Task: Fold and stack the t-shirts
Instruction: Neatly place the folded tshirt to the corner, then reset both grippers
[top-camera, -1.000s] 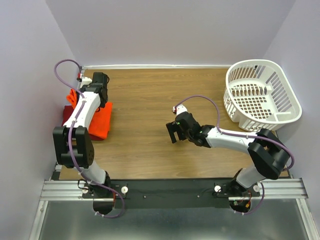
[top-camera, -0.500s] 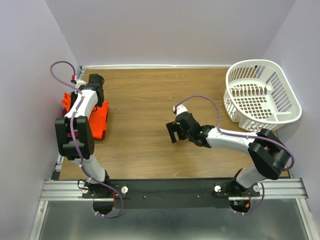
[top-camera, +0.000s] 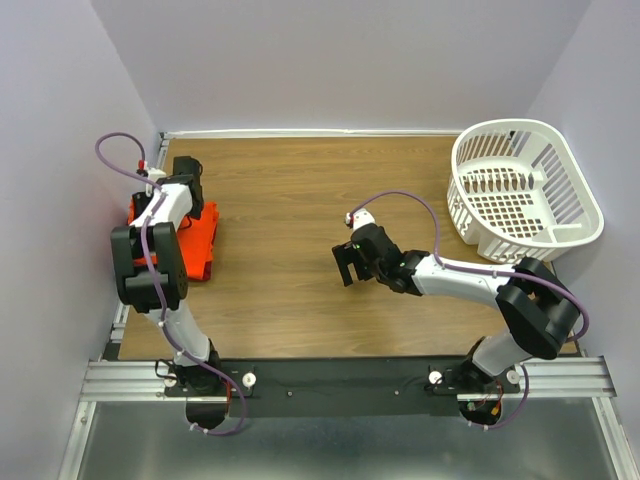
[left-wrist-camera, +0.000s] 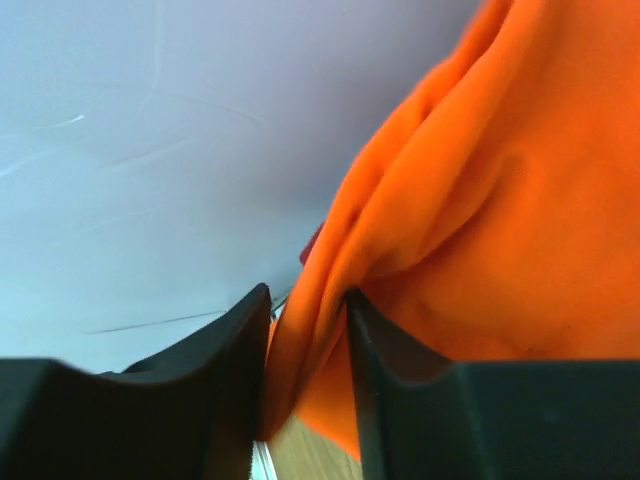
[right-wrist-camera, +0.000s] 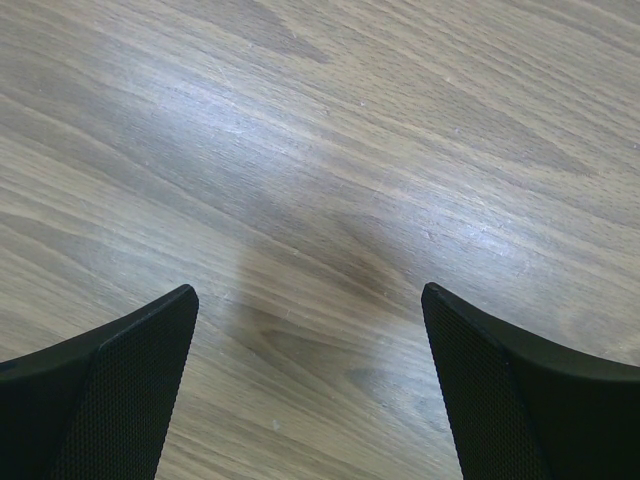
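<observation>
The orange-red t-shirt (top-camera: 200, 240) lay bunched at the table (top-camera: 300, 180) edge farthest from the white laundry basket (top-camera: 525, 190). The left gripper (left-wrist-camera: 306, 300) was there too, its jaws partly apart with a fold of that cloth between them; whether they pinched it I could not tell. A dark red sliver (left-wrist-camera: 311, 246) showed behind the fold, too little to name. The right gripper (right-wrist-camera: 310, 300) hung roughly midway between basket and shirt, spread wide over bare wood, holding nothing. The basket showed no cloth inside. The shirt looked light, soft and limp, likely to sag and crease; hem corners or shoulder seams seemed better holds than a mid-cloth pinch.
</observation>
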